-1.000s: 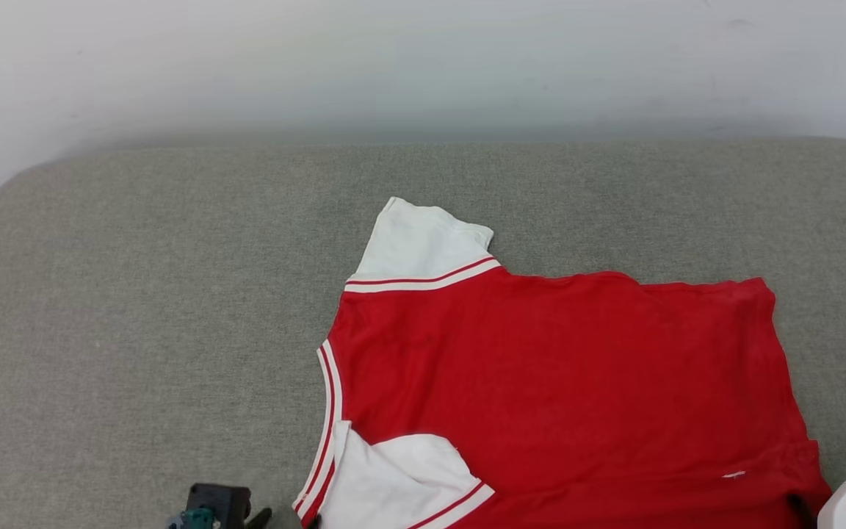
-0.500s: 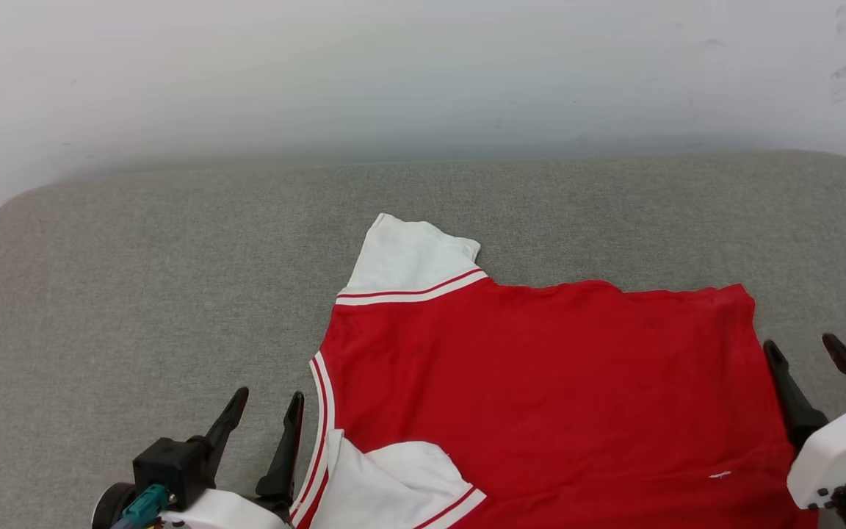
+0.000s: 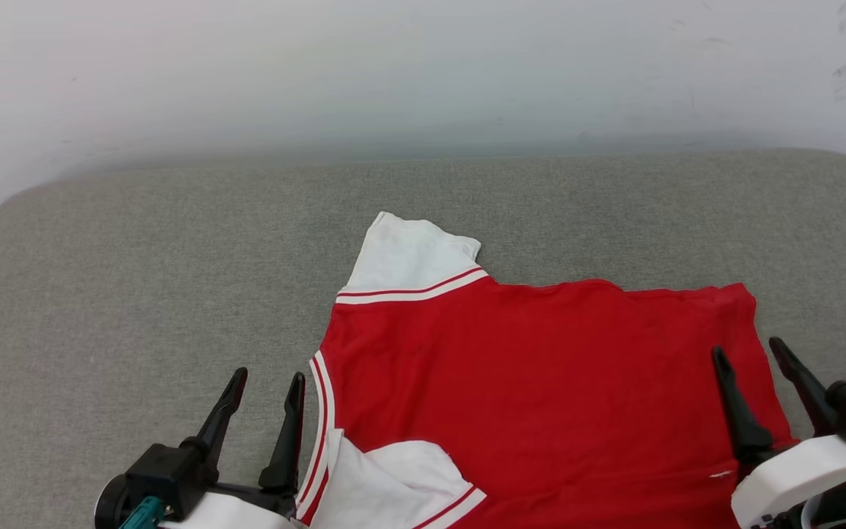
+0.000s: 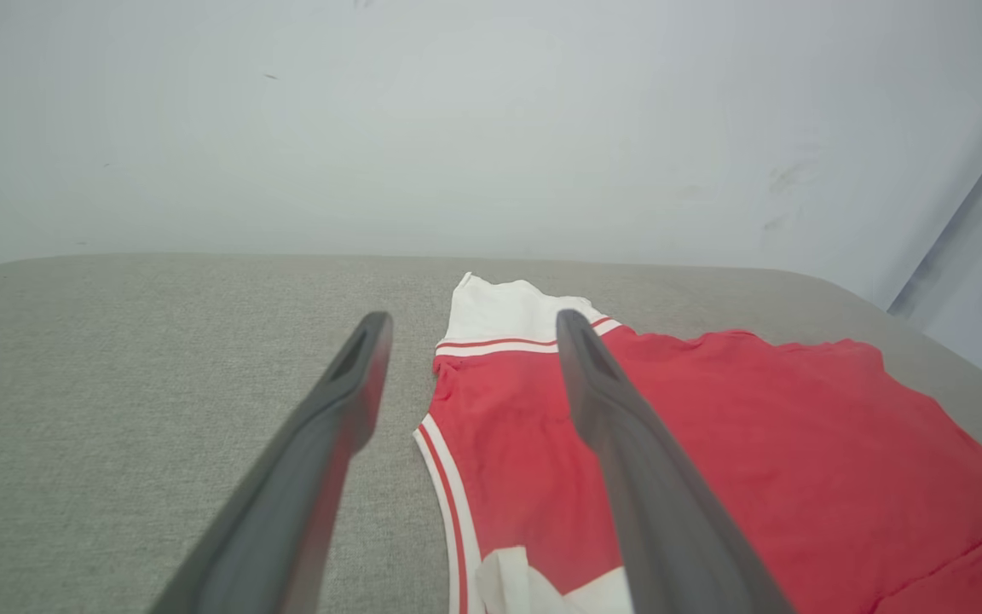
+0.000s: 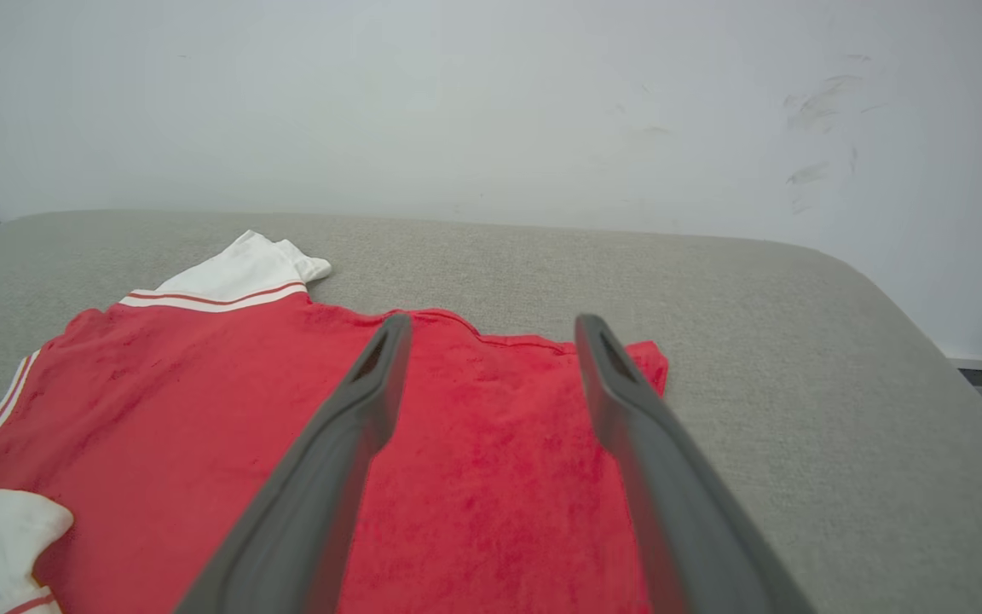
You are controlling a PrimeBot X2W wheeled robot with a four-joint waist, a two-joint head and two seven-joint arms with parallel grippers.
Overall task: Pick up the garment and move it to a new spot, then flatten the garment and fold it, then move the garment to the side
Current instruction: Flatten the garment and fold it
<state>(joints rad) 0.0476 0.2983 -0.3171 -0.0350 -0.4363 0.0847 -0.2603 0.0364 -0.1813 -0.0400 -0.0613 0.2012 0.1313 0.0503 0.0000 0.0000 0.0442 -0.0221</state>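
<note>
Two grippers, both spread wide and empty.

Head view: the left gripper (image 3: 269,378) hovers with the shirt (image 3: 540,382) just to its right, striped neckline nearest. The right gripper (image 3: 748,349) hangs over the hem. The shirt lies on the grey cushion (image 3: 136,257).

Left wrist: the far white sleeve sits ahead, between the fingers.

Right wrist: red cloth lies under and ahead of the fingers.

My read: flattening is nearly done, though the near sleeve is rumpled. Folding and moving aside remain.
</note>
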